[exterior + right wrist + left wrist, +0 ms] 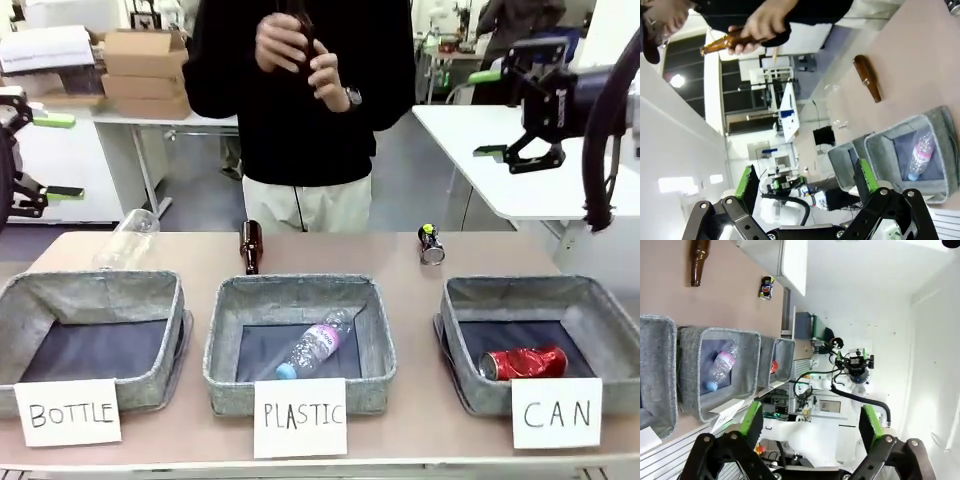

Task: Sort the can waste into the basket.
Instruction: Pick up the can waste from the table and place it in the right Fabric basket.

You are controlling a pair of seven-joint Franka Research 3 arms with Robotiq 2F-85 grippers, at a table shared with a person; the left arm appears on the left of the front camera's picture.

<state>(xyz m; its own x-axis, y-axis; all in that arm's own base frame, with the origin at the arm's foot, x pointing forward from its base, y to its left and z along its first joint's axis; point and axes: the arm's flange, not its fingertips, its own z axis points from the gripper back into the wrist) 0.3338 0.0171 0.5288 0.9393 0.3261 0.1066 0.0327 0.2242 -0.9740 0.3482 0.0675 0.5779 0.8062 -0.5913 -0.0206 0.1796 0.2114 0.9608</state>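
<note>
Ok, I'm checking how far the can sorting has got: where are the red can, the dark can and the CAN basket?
red can (523, 362), front view, middle of its side.
dark can (431, 245), front view, middle of its body.
CAN basket (530, 298), front view, its far wall.

Red metal drink can (523, 362), white marks; dark metal drink can (431, 244), silver ends, yellow-green marks; grey woven-fabric rectangular basket (540, 290), dark floor; white paper sign (556, 413).

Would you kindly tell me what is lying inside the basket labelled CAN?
One red can lies on its side on the CAN basket's dark floor. The front wall and sign hide the floor's nearest strip.
</note>
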